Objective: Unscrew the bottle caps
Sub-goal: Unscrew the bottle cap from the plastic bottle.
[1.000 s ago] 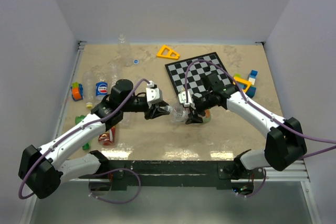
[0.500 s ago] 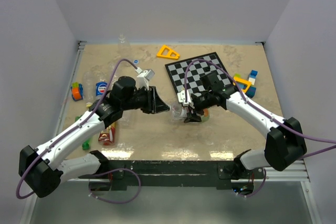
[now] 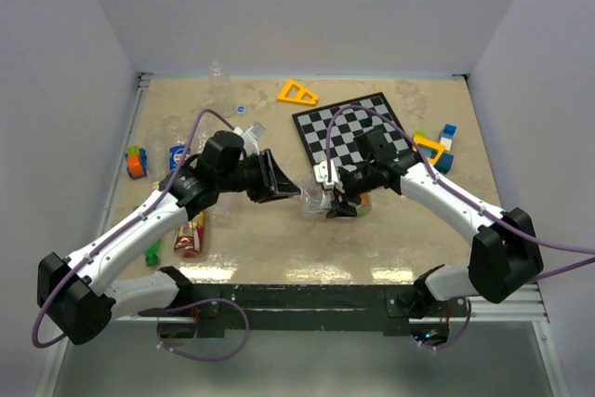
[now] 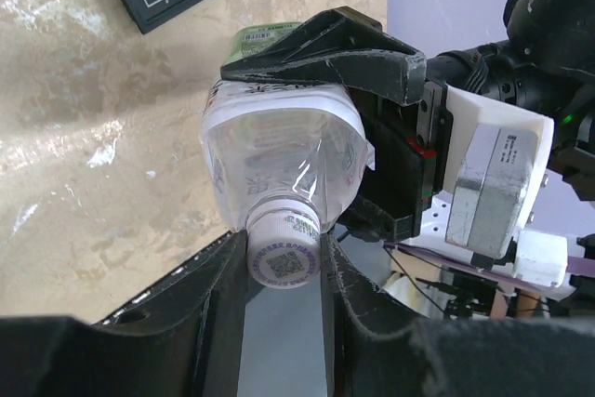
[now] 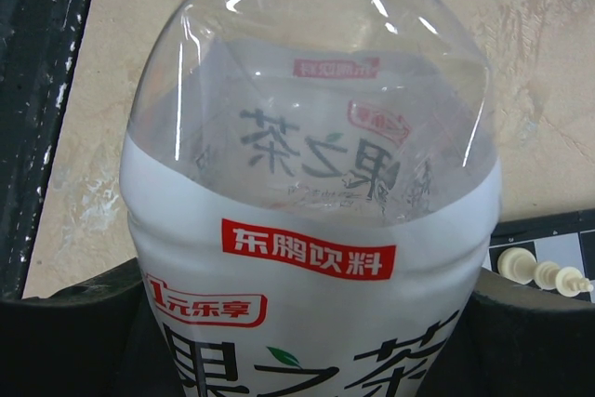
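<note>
My right gripper (image 3: 342, 197) is shut on a bottle (image 3: 321, 200) with a white label and holds it aslant, cap end up, well above the table. In the right wrist view the bottle (image 5: 307, 258) fills the frame, and the gripper (image 5: 307, 364) clamps its labelled body. The bottle's white cap (image 4: 284, 255) points toward my left arm. My left gripper (image 3: 290, 191) is shut on that cap, with one black finger (image 4: 221, 304) pressed to each side. The right gripper's black jaws grip the bottle (image 4: 279, 155) behind it.
A chessboard (image 3: 358, 132) lies behind the right gripper, with a chess piece (image 5: 544, 273) on it. Toy blocks (image 3: 437, 148) sit at the right and a yellow triangle (image 3: 297, 93) at the back. Other bottles (image 3: 177, 157) (image 3: 191, 234) (image 3: 220, 86) and a loose blue cap (image 3: 241, 109) lie to the left.
My left wrist has rolled about the cap while its fingers stayed at the bottle's neck. The right arm and bottle have hardly moved.
</note>
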`<state>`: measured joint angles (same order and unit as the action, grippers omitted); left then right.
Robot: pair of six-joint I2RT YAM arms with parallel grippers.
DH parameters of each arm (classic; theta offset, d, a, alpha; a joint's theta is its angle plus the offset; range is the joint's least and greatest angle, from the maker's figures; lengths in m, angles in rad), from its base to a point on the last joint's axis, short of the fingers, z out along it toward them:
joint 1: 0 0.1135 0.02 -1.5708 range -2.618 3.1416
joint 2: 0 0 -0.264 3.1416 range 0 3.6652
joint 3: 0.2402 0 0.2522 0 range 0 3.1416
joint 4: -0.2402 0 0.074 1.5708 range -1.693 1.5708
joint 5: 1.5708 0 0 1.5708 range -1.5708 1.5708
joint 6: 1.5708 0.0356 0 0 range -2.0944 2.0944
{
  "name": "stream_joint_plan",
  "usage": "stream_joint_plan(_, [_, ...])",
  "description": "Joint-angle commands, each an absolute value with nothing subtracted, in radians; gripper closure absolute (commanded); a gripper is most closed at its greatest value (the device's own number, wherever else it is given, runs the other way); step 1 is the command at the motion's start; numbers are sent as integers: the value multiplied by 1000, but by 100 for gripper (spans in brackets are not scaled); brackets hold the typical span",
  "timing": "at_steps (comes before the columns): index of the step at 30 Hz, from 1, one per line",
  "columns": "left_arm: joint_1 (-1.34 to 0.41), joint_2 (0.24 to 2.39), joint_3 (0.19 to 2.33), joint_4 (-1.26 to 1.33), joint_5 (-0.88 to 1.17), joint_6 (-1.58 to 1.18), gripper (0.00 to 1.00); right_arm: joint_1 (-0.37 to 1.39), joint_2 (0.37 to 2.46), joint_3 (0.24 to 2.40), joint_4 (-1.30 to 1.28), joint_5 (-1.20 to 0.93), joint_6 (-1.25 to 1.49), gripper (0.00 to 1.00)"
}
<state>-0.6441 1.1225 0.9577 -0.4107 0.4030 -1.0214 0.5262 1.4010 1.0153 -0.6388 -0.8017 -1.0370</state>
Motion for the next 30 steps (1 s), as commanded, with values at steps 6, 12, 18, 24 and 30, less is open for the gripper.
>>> stream_joint_plan(6, [-569, 1092, 1022, -480, 452, -1100, 100, 520, 1382, 1017, -667, -793, -1063, 92])
stream_joint_plan(12, [-549, 1080, 976, -437, 505, -1127, 100, 523, 1382, 1015, -666, -792, -1062, 91])
stream_joint_plan(18, [-549, 1069, 968, -422, 469, -1100, 100, 523, 1381, 1014, -663, -788, -1058, 91])
stream_joint_plan(24, [-548, 1057, 888, -342, 472, -1086, 100, 523, 1385, 1014, -663, -787, -1057, 91])
stream_joint_plan(30, [-549, 1060, 835, -262, 485, -1098, 82, 523, 1391, 1014, -660, -785, -1055, 92])
